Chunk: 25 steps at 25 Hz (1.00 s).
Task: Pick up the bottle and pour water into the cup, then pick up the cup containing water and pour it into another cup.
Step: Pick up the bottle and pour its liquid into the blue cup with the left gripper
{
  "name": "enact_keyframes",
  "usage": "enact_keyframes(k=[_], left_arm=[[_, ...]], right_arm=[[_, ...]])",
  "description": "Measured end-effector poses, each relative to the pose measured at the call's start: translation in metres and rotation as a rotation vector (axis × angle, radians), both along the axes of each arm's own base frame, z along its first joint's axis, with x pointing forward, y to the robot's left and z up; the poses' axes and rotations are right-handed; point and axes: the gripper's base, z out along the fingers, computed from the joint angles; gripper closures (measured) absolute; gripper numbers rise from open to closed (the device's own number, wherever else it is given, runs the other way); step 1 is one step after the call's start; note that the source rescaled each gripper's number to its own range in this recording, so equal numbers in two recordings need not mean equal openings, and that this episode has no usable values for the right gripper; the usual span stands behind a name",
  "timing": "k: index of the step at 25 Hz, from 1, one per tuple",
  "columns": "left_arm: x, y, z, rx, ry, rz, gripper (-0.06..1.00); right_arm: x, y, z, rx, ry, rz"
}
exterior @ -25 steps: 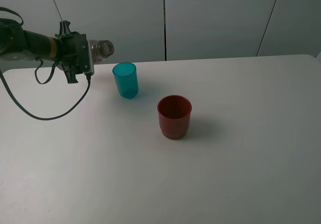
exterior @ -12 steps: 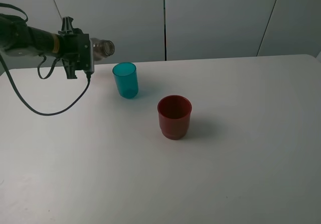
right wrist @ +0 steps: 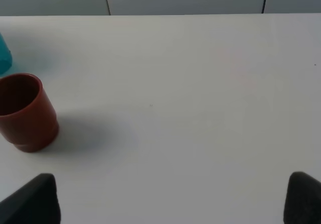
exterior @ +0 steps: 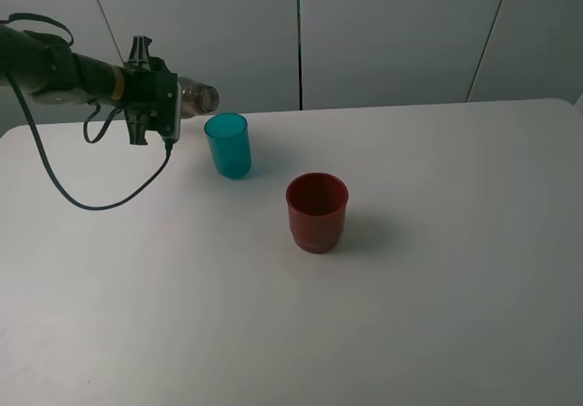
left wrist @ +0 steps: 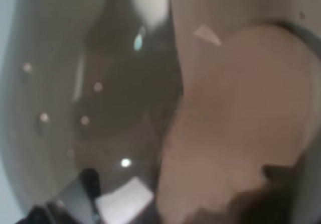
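Note:
The smoky grey-brown bottle (exterior: pixel 196 97) lies almost level in the air, its open neck pointing at the teal cup (exterior: pixel 228 145) and just up-left of the cup's rim. My left gripper (exterior: pixel 169 102) is shut on the bottle's body. In the left wrist view the bottle (left wrist: pixel 95 108) fills the frame as a brown blur. The dark red cup (exterior: pixel 317 210) stands upright on the table, right of and nearer than the teal one. In the right wrist view the red cup (right wrist: pixel 24 112) and a sliver of the teal cup (right wrist: pixel 4 56) show, with my right gripper (right wrist: pixel 168 200) open and holding nothing.
The white table (exterior: pixel 437 269) stretches wide to the right and front of the cups. A black cable (exterior: pixel 82 201) hangs from the left arm and droops over the table's left part. Pale wall panels rise behind the far edge.
My left arm has carried the bottle to the right, bringing its neck closer to the teal cup's rim and tipping it a little lower. Both cups stay where they were.

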Motion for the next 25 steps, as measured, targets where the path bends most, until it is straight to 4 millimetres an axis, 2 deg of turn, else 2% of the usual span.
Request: enact_keyframes(k=[4,18,25], left_arm=[[0.004,-0.007,0.002,0.017,-0.019,-0.029,0.93],[0.004,-0.005,0.002,0.150,-0.049,-0.097,0.93],[0.011,-0.006,0.013,0.160,-0.091,-0.106,0.93]], right_arm=[[0.000,0.000,0.000,0.000,0.000,0.000],[0.000,0.000,0.000,0.002,0.000,-0.001],[0.000,0.000,0.000,0.002,0.000,-0.001]])
